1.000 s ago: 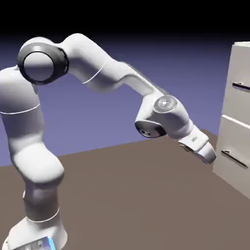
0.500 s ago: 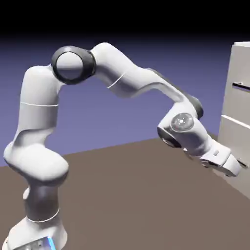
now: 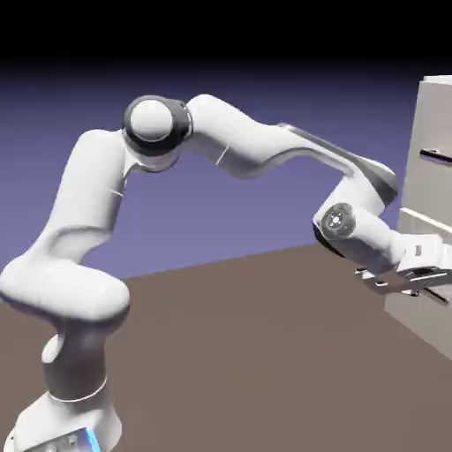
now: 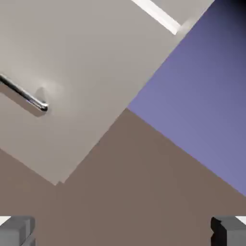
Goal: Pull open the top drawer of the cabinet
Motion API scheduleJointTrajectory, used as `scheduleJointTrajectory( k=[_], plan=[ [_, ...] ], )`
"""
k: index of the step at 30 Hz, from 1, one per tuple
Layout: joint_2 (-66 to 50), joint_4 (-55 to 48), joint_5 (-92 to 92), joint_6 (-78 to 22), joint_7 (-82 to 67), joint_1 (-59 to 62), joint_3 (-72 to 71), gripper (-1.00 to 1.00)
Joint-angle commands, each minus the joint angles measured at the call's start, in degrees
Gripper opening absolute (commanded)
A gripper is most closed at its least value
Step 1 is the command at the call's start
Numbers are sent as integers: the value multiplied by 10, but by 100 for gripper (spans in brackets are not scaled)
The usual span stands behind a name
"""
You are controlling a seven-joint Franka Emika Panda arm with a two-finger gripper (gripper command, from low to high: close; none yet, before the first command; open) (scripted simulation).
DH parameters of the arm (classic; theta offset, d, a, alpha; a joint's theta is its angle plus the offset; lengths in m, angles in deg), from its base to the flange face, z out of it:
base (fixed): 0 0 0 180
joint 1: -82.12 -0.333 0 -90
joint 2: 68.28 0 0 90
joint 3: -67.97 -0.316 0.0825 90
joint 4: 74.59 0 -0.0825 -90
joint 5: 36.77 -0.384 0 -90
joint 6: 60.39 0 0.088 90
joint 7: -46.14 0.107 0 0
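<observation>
The off-white cabinet (image 3: pixel 420 323) stands at the exterior view's right edge. Its top drawer (image 3: pixel 433 119) is flush, with a thin dark bar handle (image 3: pixel 437 157). My gripper (image 3: pixel 434 284) hovers well below that handle, in front of the lower drawer panel (image 3: pixel 422 231), whose handle it covers. In the hand view a rolled cabinet panel (image 4: pixel 96 62) fills the upper left, with the end of a dark bar handle (image 4: pixel 26 96) showing. The gripper (image 4: pixel 123 233) is open, with its grey fingertips (image 4: pixel 17 230) wide apart and nothing between them.
The brown table (image 3: pixel 247 353) runs up to the cabinet's foot. In the hand view a bright seam (image 4: pixel 158 14) crosses the panel at the top. Brown table (image 4: pixel 144 192) and blue-violet backdrop (image 4: pixel 206 96) lie to the right.
The arm has stretched to the right toward the cabinet. The hand went right and slightly down, from already close to the cabinet to just in front of the lower drawer panel.
</observation>
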State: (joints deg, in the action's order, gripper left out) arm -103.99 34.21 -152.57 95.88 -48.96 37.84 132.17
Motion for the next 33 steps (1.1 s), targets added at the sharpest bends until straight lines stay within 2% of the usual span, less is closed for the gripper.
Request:
scheduleJointTrajectory(
  k=[1,19,28,29,33],
  plan=[
    [-12,-9,-21,-3,-25,-8,12,0],
    [-235,-179,-398,-61,-473,-150,221,0],
    [-279,-334,-377,-13,-410,-42,178,0],
    [-279,-334,-377,-13,-410,-42,178,-100],
    [-264,-272,-387,-34,-433,-84,195,-100]
  ],
)
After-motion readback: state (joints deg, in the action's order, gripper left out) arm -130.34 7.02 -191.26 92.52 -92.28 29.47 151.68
